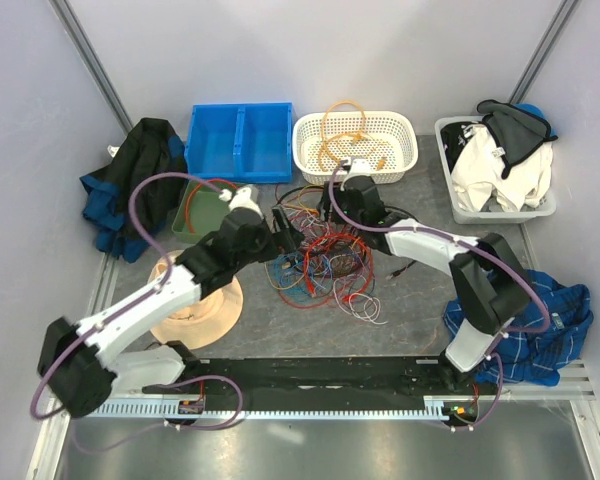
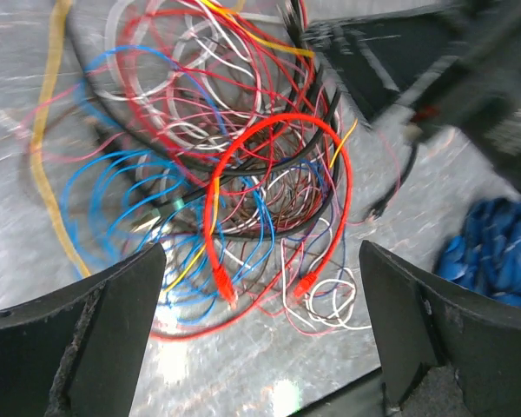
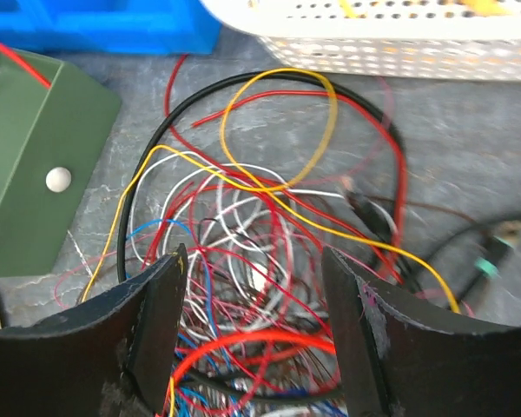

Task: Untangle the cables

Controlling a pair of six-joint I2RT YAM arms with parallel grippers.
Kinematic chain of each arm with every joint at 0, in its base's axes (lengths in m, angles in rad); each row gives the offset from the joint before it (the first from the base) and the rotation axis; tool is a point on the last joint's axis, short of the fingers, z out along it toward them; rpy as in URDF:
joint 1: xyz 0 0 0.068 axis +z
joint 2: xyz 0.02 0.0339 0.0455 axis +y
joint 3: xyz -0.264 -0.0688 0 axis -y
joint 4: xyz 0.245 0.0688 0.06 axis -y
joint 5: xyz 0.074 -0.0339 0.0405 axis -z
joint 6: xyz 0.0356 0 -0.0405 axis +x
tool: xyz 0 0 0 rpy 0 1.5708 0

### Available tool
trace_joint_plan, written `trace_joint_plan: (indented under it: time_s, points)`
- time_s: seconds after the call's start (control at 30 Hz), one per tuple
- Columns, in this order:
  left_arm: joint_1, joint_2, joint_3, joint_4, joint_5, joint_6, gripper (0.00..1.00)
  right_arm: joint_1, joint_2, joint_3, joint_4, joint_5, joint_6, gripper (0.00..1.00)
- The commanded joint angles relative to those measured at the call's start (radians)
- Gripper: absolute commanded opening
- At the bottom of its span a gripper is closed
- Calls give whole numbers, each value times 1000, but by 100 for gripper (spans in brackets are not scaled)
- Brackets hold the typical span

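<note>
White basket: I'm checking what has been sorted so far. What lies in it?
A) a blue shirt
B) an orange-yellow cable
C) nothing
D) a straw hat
B: an orange-yellow cable lies looped inside the white basket in the top view.

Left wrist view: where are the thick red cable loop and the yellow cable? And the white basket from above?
thick red cable loop (image 2: 286, 118), left wrist view, top of its arc.
yellow cable (image 2: 37, 139), left wrist view, its left-hand run.
white basket (image 1: 300, 140), top external view, left rim.
</note>
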Motion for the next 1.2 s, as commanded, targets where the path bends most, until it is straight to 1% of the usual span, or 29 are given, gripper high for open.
trace_joint_plan:
  time_s: [0.0,0.03,0.13,0.27,0.4,0.73,0.87,0.9,0.93,1.0,1.03,1.13,1.17]
  points:
    - [6,-178,-80,-36,-96,-132,100,51,103,149,-11,3,-76,70]
    - [6,-230,-116,-53,-107,-141,100,59,120,166,-18,5,-82,70]
    - [6,-321,-170,-100,-144,-172,100,83,182,224,-27,9,-105,69]
    - [6,-387,-218,-125,-141,-184,100,108,266,318,-56,28,-149,68]
    - [6,-400,-238,-133,-121,-172,100,114,378,419,-93,83,-200,68]
    - [6,-375,-261,-137,-127,-149,100,113,521,563,-136,216,-316,65]
    - [6,-361,-259,-136,-138,-136,100,110,599,660,-176,246,-338,62]
    - [6,-360,-258,-134,-139,-132,100,109,613,675,-183,244,-340,59]
    - [6,-358,-258,-136,-139,-129,100,109,622,686,-182,243,-340,47]
    - [6,-360,-261,-136,-142,-123,99,111,636,700,-205,227,-329,33]
    - [6,-361,-262,-134,-144,-123,99,111,636,698,-205,221,-324,18]
    - [6,-369,-267,-136,-145,-121,99,111,615,678,-199,215,-300,0]
    - [6,-375,-269,-134,-145,-121,98,111,580,646,-174,213,-294,0]
